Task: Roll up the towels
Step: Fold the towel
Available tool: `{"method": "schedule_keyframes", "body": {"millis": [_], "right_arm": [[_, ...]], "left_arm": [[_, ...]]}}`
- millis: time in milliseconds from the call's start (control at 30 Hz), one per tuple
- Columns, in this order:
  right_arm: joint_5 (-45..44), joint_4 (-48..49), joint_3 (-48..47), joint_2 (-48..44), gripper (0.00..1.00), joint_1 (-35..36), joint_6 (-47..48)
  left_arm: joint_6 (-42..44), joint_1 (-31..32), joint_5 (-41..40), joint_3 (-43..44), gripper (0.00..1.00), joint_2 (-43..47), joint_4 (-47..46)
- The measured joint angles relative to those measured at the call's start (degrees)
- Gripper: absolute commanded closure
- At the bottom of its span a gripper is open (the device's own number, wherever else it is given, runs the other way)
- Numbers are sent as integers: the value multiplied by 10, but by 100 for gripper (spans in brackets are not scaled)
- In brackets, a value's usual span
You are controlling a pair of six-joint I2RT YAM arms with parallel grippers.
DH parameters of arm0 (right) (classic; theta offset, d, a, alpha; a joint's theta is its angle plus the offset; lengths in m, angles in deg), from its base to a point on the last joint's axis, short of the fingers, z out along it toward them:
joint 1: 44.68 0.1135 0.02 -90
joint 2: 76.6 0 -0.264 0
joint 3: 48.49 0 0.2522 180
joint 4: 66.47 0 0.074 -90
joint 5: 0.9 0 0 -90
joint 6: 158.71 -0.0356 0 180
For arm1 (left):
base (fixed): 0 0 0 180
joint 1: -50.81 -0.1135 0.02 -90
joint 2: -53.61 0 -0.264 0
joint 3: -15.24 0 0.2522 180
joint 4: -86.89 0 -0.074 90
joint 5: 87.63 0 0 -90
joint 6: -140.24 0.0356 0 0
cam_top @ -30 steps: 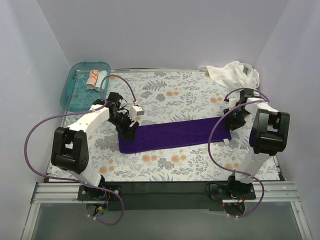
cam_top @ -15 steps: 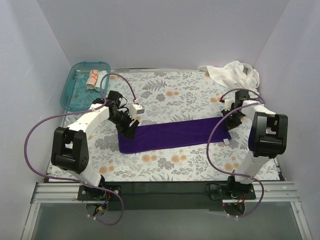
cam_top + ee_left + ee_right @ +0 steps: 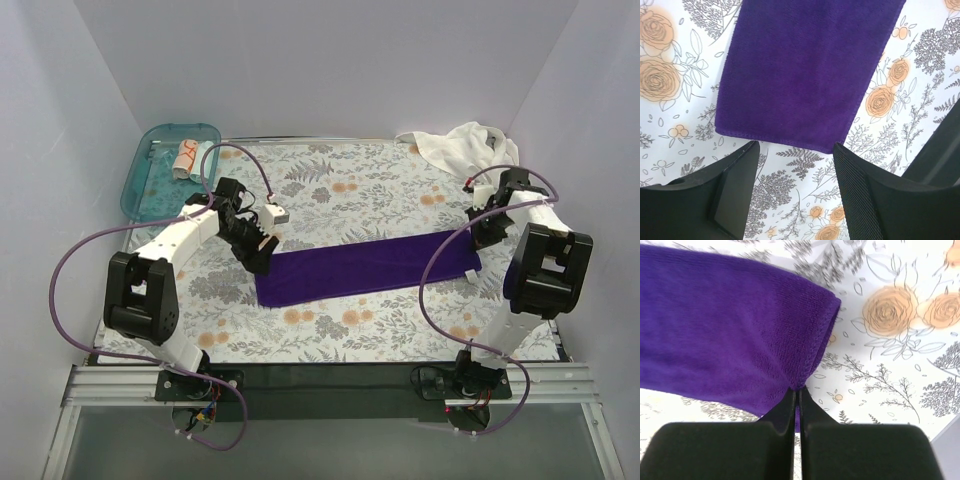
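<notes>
Far left and behind the purple towel (image 3: 365, 265), teal tray (image 3: 140, 195) holds two small rolled towels, a white-orange roll (image 3: 186, 158) and a pale teal roll (image 3: 204, 152) side by side. Purple towel lies flat as a long strip across the floral sheet (image 3: 340, 185) on the bench, running left to right, right end slightly further back.

At the towel's left short end, left jaws are spread wide and hold nothing. On the left wrist view the towel (image 3: 800, 70) hem sits just at the line of the two fingertips (image 3: 742, 167), spanning most of the gap, cloth flat and not pinched.

At the towel's right end, right jaws are closed tight on the towel's edge near the corner. On the right wrist view the cloth (image 3: 715, 325) bunches into the closed fingertips (image 3: 782, 410), hem curling up beside them.

Behind the towel's right end, well apart, white towel (image 3: 465, 148) lies crumpled in the back corner.
</notes>
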Motion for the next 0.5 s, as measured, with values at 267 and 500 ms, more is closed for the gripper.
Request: {"method": "schedule_keyframes", "body": {"millis": [267, 500], "right_arm": [[58, -56, -26, -17, 99, 38, -5], [103, -72, -15, -41, 99, 132, -36]], "left_arm": [[-9, 0, -10, 12, 25, -13, -11], [-23, -14, -3, 20, 21, -28, -13]]}}
